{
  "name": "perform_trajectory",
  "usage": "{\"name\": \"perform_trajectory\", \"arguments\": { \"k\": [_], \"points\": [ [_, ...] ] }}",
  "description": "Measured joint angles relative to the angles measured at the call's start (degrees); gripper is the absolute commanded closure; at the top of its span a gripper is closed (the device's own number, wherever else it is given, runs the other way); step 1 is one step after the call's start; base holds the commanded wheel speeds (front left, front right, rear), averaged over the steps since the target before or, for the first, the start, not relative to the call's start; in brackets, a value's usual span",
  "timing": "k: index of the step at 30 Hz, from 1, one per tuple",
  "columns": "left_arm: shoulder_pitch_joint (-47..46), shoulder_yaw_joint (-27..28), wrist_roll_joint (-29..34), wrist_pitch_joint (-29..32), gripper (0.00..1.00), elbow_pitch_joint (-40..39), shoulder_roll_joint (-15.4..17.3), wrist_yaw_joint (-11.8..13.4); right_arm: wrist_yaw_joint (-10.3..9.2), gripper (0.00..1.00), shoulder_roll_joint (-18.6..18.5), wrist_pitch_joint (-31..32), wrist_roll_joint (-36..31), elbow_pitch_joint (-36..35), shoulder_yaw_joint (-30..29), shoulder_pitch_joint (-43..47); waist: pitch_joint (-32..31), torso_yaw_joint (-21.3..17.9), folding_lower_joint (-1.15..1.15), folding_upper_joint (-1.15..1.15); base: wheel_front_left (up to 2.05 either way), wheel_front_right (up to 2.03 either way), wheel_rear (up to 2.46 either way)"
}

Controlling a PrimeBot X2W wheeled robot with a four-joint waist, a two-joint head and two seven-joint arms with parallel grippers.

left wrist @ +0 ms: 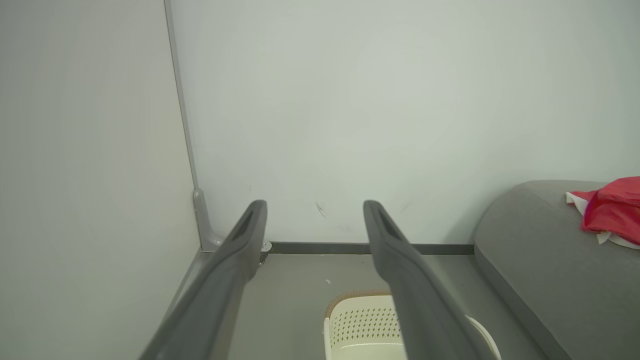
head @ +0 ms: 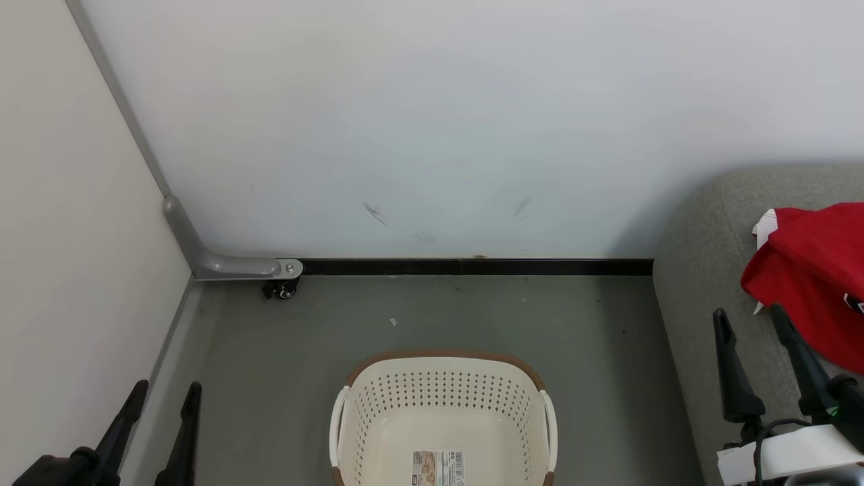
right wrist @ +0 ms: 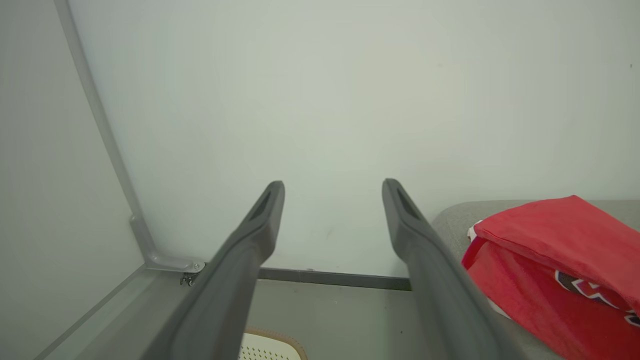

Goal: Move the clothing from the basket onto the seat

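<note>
The cream basket [head: 442, 398] with a brown rim stands on the floor at bottom centre, holding nothing but a paper label [head: 437, 468]. The red clothing [head: 813, 277] with white trim lies heaped on the grey seat [head: 698, 270] at the right; black-and-white numerals show on it [right wrist: 590, 290]. My right gripper [head: 749, 322] is open above the seat's front part, just left of the clothing, with nothing between its fingers. My left gripper [head: 165, 393] is open at the lower left, beside the left wall and well left of the basket [left wrist: 360, 325]. The clothing [left wrist: 612, 210] rests on the seat [left wrist: 530, 250].
A white wall with a black skirting strip [head: 472, 266] closes the back. A pale panel on the left ends in a grey bracket with a small caster [head: 280, 289]. Grey floor [head: 472, 317] lies between the basket and the wall.
</note>
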Motion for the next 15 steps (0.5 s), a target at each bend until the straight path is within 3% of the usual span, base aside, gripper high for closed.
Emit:
{"name": "perform_trajectory", "arguments": {
  "k": [15],
  "points": [
    [0.27,2.23,2.65,0.00,0.00,0.77,-2.11,-1.53,0.00,0.00,0.04,0.00,0.63,-0.97,-0.27,1.16,-1.08,0.20,0.00,0.00,0.00,0.00,0.00]
  ]
}}
